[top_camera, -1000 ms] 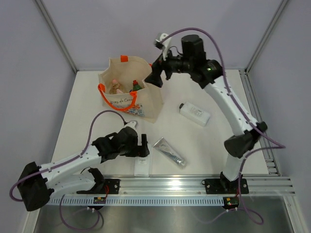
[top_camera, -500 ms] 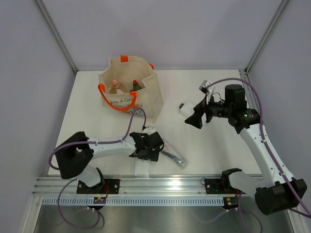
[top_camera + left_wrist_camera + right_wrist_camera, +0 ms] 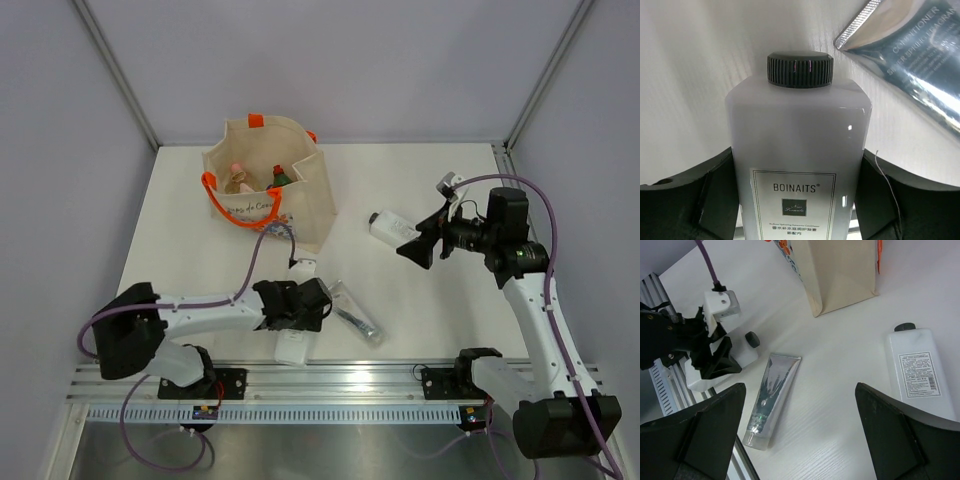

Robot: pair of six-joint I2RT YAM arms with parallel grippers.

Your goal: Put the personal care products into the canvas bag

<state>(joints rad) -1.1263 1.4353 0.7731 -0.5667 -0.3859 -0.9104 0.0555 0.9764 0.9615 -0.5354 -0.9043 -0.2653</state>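
Note:
The canvas bag (image 3: 300, 215) stands at the back left and holds a peach pink-capped bottle (image 3: 237, 172) and a green red-capped bottle (image 3: 281, 177). My left gripper (image 3: 300, 308) is shut on a white bottle (image 3: 797, 145) with a black cap, which lies on the table near the front edge (image 3: 291, 347). A silver tube (image 3: 350, 313) lies just right of it and also shows in the left wrist view (image 3: 910, 65). My right gripper (image 3: 418, 245) is open and empty, raised beside the second white bottle (image 3: 388, 224), which also shows in the right wrist view (image 3: 917, 370).
The aluminium rail (image 3: 350, 375) with both arm bases runs along the front edge. Grey walls and frame posts close in the white table (image 3: 450, 300) on three sides. In the right wrist view the bag's side (image 3: 840, 275) is at the top and the tube (image 3: 772, 395) at the lower left.
My right arm has swung from the bag's mouth out to the right and down beside the far white bottle. My left gripper has moved onto the near white bottle and closed round it.

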